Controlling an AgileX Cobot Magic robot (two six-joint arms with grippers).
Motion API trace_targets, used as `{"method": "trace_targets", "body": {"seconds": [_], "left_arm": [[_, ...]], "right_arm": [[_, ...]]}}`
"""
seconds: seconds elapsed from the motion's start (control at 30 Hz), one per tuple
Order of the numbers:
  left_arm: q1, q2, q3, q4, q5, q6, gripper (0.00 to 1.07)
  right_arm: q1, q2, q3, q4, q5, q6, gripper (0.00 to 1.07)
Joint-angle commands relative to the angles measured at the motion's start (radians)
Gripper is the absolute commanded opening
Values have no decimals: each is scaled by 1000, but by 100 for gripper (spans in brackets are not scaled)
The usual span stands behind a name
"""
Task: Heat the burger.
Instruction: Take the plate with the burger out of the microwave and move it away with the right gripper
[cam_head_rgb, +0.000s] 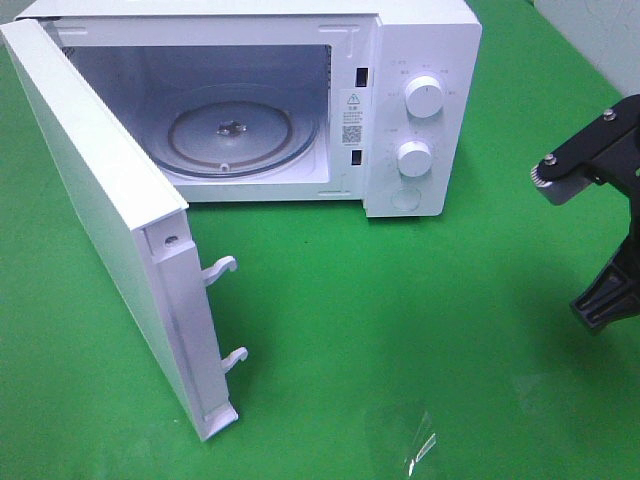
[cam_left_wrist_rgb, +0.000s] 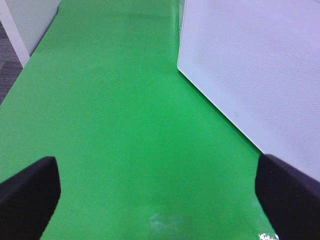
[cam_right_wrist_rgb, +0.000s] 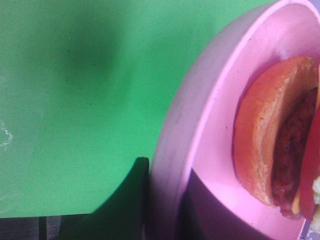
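The burger (cam_right_wrist_rgb: 280, 135) lies on a pink plate (cam_right_wrist_rgb: 210, 100), seen close up in the right wrist view only; its golden-brown bun and dark filling show. My right gripper (cam_right_wrist_rgb: 165, 210) is shut on the plate's rim, one dark finger (cam_right_wrist_rgb: 132, 200) outside it and one inside, and holds the plate above the green mat. In the exterior high view only the right arm (cam_head_rgb: 600, 170) shows, at the right edge, with plate and burger out of frame. My left gripper (cam_left_wrist_rgb: 160, 200) is open over the bare mat beside the microwave door (cam_left_wrist_rgb: 250, 65), with nothing between its fingers.
The white microwave (cam_head_rgb: 420, 60) stands at the back with its door (cam_head_rgb: 100, 200) swung wide open to the left. Its glass turntable (cam_head_rgb: 235, 135) is bare. A scrap of clear film (cam_head_rgb: 415, 445) lies on the green mat (cam_head_rgb: 400, 300) near the front.
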Motion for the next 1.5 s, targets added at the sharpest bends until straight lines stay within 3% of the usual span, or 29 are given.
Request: {"method": "trace_targets", "body": {"seconds": [0.03,1.5], "left_arm": [[-5,-16,0,-4,-15,-1,98],[-5,-16,0,-4,-15,-1,98]], "right_arm": [[-1,22,-7,-66,28,30,2],[-4,348,-6,-142,-170,339,6]]}}
